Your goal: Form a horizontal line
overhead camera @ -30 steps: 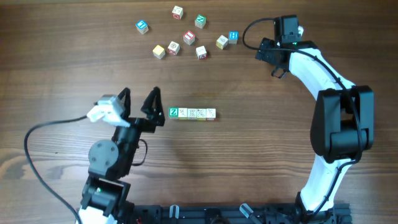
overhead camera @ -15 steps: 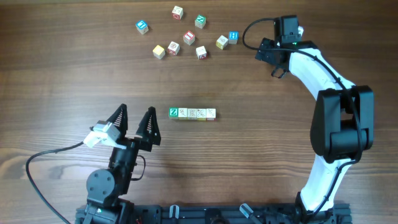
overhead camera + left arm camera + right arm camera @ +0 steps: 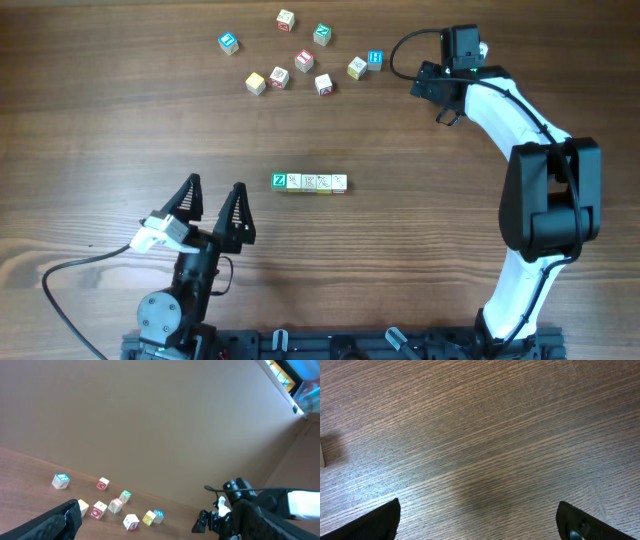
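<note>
Pulling back now: left arm (image 3: pixel 190 270) has backed away from the row (image 3: pixel 309 182), its jaws spread wide and empty. The row sits straight on the desk (image 3: pixel 100 120), ahead-right of those jaws, well apart. Right jaws are gaping too, idle. Looks done to me.

Loose cubes (image 3: pixel 304 59) are lying, scattered apart, near the wooden table's (image 3: pixel 120 120) far edge.
</note>
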Tool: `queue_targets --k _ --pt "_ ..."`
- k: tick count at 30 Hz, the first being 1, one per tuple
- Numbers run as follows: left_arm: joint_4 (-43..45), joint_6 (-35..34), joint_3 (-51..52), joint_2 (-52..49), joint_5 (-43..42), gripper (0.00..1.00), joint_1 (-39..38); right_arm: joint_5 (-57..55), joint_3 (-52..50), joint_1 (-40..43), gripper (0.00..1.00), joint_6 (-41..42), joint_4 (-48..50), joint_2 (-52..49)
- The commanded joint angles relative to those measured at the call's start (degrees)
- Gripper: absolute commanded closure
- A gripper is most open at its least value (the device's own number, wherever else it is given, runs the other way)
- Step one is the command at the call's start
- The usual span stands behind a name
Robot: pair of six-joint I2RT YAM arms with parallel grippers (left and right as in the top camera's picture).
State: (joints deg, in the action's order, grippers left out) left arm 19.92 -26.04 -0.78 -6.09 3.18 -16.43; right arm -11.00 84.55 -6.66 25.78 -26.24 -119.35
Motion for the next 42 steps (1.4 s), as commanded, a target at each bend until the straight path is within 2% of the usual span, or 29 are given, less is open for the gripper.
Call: queue_targets --k 1,8,16,19,21,23,24,35,42 --pt "1.14 0.11 0.46 0.92 0.33 0.00 0.33 -1.03 0.44 -0.02 0.00 -0.28 0.09 0.42" --pt "1.07 0.11 0.46 1.03 0.33 0.00 0.31 -1.03 0.44 -0.02 0.00 -0.31 0.09 0.42" --pt "-0.35 0.11 0.46 5.90 0.33 0.00 0.31 -1.03 0.44 -0.02 0.00 -0.28 0.09 0.42" --pt "-5.25 0.11 0.46 5.90 0.33 0.00 0.31 -1.03 0.44 -0.02 0.00 -0.31 0.09 0.42" --pt "-11.63 0.11 0.46 5.90 0.33 0.00 0.31 -1.03 0.44 -0.02 0.00 -0.28 0.09 0.42" --pt "-22.25 0.11 0.46 5.90 0.33 0.00 0.31 -1.03 0.44 -0.02 0.00 -0.28 0.09 0.42" --pt "-23.87 0.31 0.46 5.84 -0.09 0.00 0.31 -1.03 0.44 -0.02 0.00 -0.28 0.09 0.42" --pt "-23.85 0.31 0.46 5.66 -0.13 0.00 0.39 -1.03 0.44 -0.02 0.00 -0.28 0.09 0.42" --pt "-23.82 0.31 0.46 5.92 -0.13 0.00 13.62 -1.03 0.44 -0.02 0.00 -0.28 0.09 0.42"
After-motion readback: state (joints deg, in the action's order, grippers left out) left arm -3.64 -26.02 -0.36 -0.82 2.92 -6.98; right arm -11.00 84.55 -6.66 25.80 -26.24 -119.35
